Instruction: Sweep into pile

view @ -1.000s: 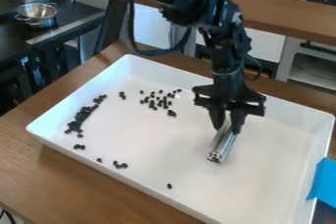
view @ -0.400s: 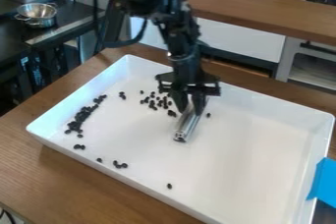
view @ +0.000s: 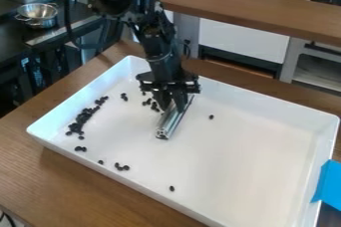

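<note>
The black gripper (view: 173,104) is low in the upper left-centre part of the white tray (view: 259,105), shut on a silver metal bar (view: 170,123). The bar slants down toward the camera, at or close to the tray floor. Just left of the gripper lie several small black pieces (view: 148,102), some possibly hidden behind it. A dense strip of black pieces (view: 83,117) runs along the tray's left side. Small groups (view: 122,167) and single pieces (view: 172,188) lie near the front wall, and one piece (view: 211,117) sits right of the bar.
The tray's raised walls surround the work area on a wooden table (view: 73,183). Blue tape (view: 327,184) is at its right edge. A metal pot (view: 38,15) stands on a dark counter at upper left, and a wooden ledge (view: 266,16) runs behind.
The gripper and bar have moved left across the tray, up to the middle group of black pieces. A single piece has come into view to the right of the bar.
</note>
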`<state>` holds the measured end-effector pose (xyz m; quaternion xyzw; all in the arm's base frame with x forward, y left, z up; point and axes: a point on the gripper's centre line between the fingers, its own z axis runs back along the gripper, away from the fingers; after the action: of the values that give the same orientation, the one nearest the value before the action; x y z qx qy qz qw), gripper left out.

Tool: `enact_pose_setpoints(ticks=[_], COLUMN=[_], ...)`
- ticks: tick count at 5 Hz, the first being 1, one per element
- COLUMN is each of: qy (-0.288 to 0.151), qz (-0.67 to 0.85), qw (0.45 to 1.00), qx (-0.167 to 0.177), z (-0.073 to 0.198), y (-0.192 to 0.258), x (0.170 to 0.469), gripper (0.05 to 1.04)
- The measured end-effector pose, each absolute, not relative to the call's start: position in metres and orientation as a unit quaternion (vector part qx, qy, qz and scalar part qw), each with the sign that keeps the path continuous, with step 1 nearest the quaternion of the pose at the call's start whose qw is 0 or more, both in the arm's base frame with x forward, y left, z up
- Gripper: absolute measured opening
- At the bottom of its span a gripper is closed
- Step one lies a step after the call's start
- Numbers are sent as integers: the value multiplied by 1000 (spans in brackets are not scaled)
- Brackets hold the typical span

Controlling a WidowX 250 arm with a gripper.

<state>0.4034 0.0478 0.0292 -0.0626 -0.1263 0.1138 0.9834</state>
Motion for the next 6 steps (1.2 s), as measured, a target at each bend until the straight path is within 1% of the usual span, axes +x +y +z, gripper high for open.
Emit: enact_pose_setpoints(ticks=[2, 3, 4, 5, 6], qy=[-123, -107, -99, -113, -114], qz=[157, 163, 175, 188, 171], qw=[979, 980, 978, 964, 952], qx=[-51, -39, -65, -149, -226], z=[29, 30, 32, 50, 85], y=[111, 128, 125, 92, 56], x=[388, 380, 371, 359, 355], gripper=[338, 338, 338, 338, 338])
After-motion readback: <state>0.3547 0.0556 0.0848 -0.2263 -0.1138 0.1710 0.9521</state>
